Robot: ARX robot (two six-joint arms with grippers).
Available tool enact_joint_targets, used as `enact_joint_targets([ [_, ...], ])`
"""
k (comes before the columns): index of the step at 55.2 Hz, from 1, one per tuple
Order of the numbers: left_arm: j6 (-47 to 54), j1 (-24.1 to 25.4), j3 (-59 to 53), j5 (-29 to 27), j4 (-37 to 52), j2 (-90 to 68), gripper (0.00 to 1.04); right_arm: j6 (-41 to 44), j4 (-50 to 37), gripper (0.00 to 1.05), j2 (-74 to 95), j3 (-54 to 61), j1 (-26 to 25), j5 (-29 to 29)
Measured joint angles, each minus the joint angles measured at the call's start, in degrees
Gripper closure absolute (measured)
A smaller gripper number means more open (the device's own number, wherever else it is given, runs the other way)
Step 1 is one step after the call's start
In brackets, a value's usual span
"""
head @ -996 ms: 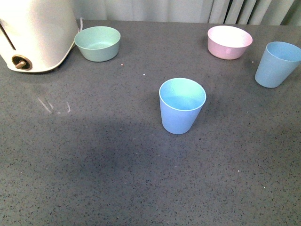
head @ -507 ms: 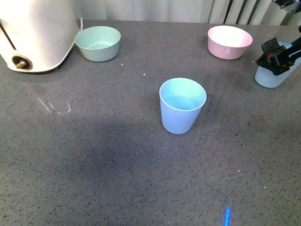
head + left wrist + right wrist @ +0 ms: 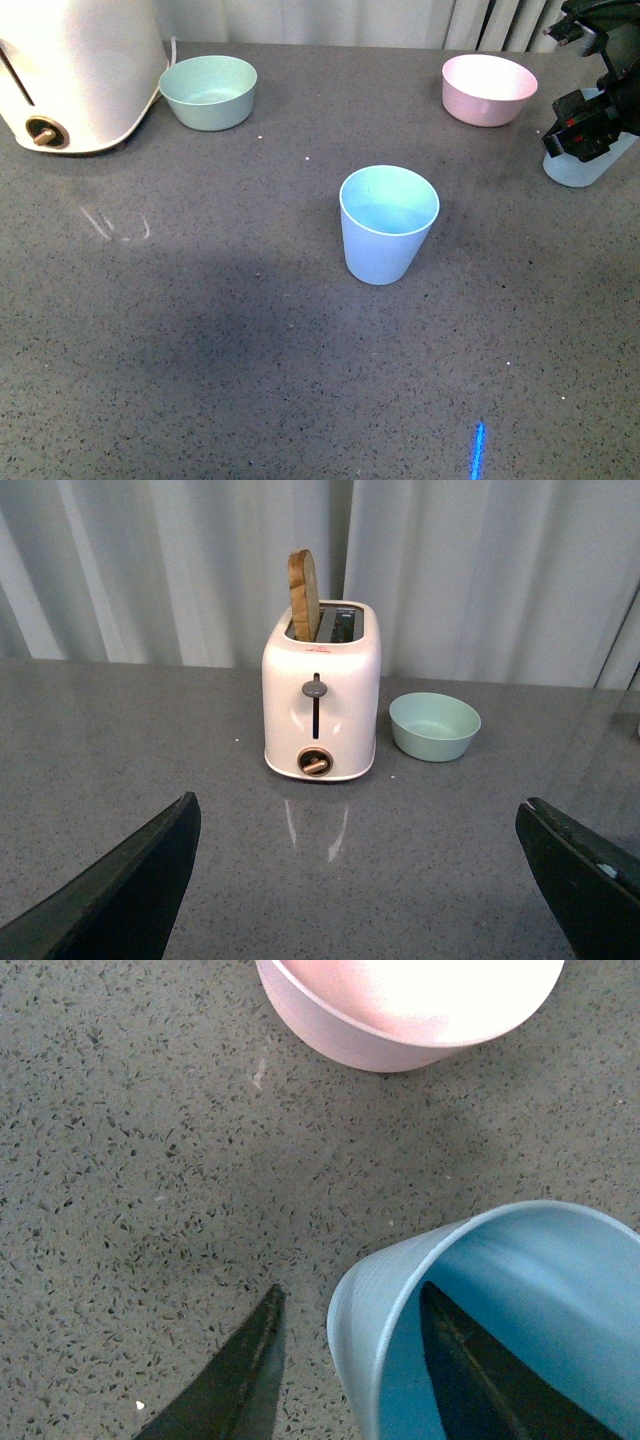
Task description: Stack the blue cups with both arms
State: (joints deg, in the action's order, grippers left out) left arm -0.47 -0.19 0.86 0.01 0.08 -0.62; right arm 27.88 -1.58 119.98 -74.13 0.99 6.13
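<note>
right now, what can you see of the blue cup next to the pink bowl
The blue cup is a light blue, matte, plastic-looking tapered tumbler without a handle, standing mouth-up on the grey counter beside the pink bowl. The closing right pincer straddles its rim, one finger inside, one outside; contact is unclear.

The scene is lit evenly and softly. A broad, faint shadow is cast across the worktop [image 3: 200, 330] in the front view, and a blue light streak [image 3: 478, 450] is seen near its lower edge. The pink bowl [image 3: 400, 1000] is overexposed in the right wrist view. The right pincer is rendered dark, its fingers [image 3: 130, 880] slightly blurred.
</note>
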Motion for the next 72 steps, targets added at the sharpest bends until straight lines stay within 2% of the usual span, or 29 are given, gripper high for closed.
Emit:
enact_joint_targets([
  [13,0.0,0.0,0.0,0.0,0.0,0.0,0.09,0.5,0.0,1.03,-0.8,0.5,-1.1,1.3],
  [20,0.0,0.0,0.0,0.0,0.0,0.0,0.09,1.2,0.6,1.03,-3.8,2.3,-1.6,2.9],
  [28,0.0,0.0,0.0,0.0,0.0,0.0,0.09,2.0,2.3,1.03,-10.0,4.9,-0.9,8.8],
  [36,0.0,0.0,0.0,0.0,0.0,0.0,0.09,5.2,9.0,1.03,-19.4,8.7,4.0,21.2],
  [42,0.0,0.0,0.0,0.0,0.0,0.0,0.09,8.6,12.7,1.03,-23.0,10.4,8.2,25.0],
  [55,0.0,0.0,0.0,0.0,0.0,0.0,0.09,14.5,16.9,1.03,-24.9,11.4,15.5,26.1],
  [72,0.0,0.0,0.0,0.0,0.0,0.0,0.09,17.8,21.1,1.03,-26.1,12.8,17.2,27.4],
])
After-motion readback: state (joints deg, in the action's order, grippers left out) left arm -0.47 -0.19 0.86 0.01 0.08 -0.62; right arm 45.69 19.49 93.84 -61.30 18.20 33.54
